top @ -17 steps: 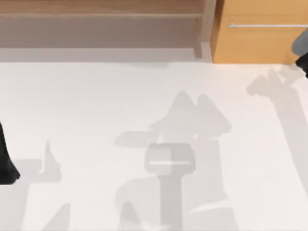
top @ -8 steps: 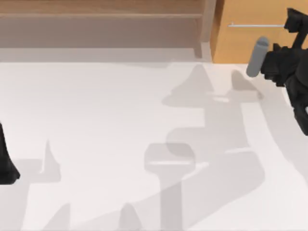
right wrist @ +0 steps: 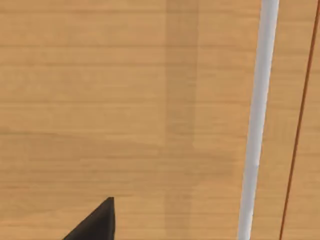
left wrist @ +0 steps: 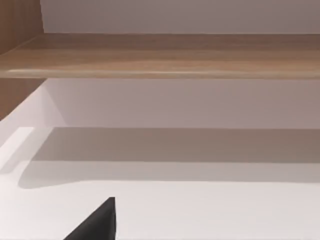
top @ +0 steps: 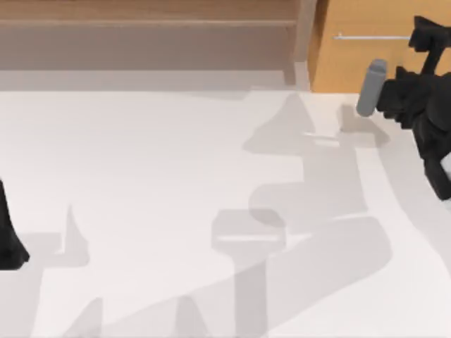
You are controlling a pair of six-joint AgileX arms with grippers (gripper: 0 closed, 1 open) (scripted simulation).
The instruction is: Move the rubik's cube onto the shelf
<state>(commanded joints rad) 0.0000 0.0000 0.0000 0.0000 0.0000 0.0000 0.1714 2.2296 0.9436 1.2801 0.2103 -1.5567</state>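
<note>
The right arm reaches over the table's far right corner, up against the orange-tan drawer cabinet; its wrist view looks close on the cabinet front and silver handle. How its jaws stand I cannot tell. The left arm sits parked at the table's left edge. The shelf runs along the far side, left of the cabinet, with its end post beside it

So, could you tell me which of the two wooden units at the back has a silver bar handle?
The orange-tan drawer cabinet on the right; the light brown shelf has none.
</note>
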